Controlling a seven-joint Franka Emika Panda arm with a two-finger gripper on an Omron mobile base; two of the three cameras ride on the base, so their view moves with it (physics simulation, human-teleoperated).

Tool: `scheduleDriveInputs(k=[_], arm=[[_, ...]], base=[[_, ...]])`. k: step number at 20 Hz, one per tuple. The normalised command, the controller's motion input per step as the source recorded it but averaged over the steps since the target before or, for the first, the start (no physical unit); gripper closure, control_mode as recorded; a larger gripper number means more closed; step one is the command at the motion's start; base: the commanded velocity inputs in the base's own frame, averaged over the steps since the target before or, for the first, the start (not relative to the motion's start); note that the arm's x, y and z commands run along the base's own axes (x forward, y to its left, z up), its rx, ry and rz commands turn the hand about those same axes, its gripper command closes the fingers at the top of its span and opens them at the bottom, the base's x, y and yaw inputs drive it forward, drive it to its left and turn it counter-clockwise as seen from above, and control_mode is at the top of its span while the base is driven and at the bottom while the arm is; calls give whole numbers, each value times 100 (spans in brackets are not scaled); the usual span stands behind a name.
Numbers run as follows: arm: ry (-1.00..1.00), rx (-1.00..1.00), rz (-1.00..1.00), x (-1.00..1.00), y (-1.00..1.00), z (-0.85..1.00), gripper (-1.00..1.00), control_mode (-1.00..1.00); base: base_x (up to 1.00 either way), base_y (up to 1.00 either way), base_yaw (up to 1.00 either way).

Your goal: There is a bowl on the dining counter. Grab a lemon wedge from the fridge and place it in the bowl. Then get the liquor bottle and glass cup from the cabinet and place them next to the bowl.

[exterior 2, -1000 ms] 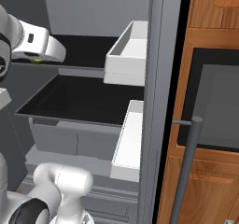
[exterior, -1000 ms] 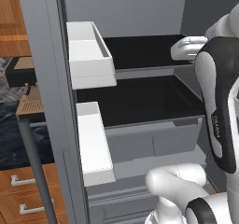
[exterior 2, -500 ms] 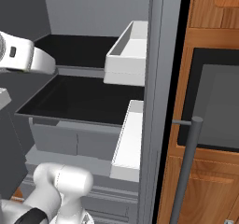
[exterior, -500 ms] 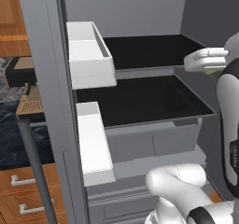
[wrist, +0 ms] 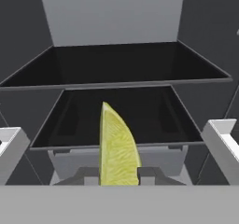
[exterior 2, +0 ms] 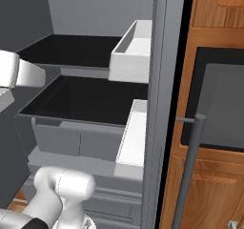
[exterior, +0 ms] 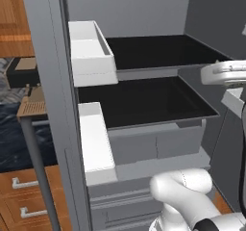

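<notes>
Matt grey all over the fridge (exterior: 45, 81) shell, like painted metal, no shine on the door edge. Inside, the shelves (exterior: 144, 102) are black and smooth, dull as dark glass. Door bins (exterior: 91, 52) read as plain white plastic, flat finish. The drawers (exterior: 153, 146) below are a soft grey plastic. Over to the hand view: the lemon wedge (wrist: 116, 150) shows pale yellow-green pulp, faintly streaked and moist-looking. On the right, the cabinet (exterior 2: 214, 23) is warm brown wood with visible grain, and the bar handle (exterior 2: 188, 171) looks like brushed grey metal.

Wooden cabinets (exterior 2: 214, 13), probably an oven (exterior 2: 219, 99)
</notes>
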Motion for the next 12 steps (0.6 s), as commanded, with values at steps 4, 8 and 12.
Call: scheduleDriveInputs(k=[4, 8, 12], arm=[[0, 0, 0, 0, 0, 0, 100, 100], [0, 0, 0, 0, 0, 0, 100, 100], [0, 0, 0, 0, 0, 0, 100, 100]], base=[[-34, 2, -5], [-25, 25, -17], [-16, 46, -27]])
